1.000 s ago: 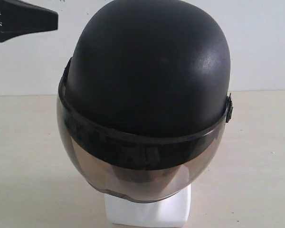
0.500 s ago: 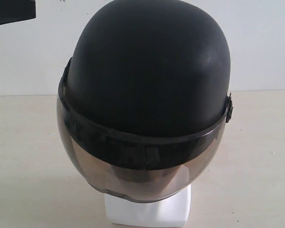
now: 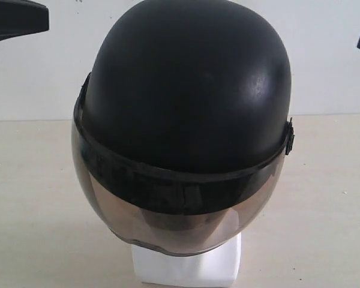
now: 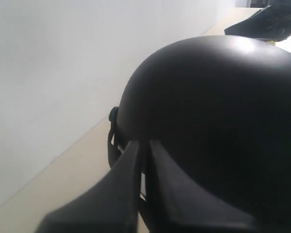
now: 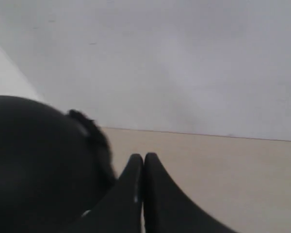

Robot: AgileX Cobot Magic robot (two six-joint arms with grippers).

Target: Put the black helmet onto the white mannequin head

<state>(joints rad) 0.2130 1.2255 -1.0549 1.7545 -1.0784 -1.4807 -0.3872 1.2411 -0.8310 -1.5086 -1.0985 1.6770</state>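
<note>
The helmet sat on the foam head, visor towards the near side, with only the white base showing below. Your left gripper hung off to the left, jaws together and empty. Your right gripper, on the right, was pressed together too, holding nothing. I judged the helmet still to be taken, so your next move called for bringing both arms in to the helmet.

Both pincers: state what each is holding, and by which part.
Nothing is held. The left pincer and the right pincer are both shut on nothing, clear of the black helmet, which sits on the white mannequin head.
</note>
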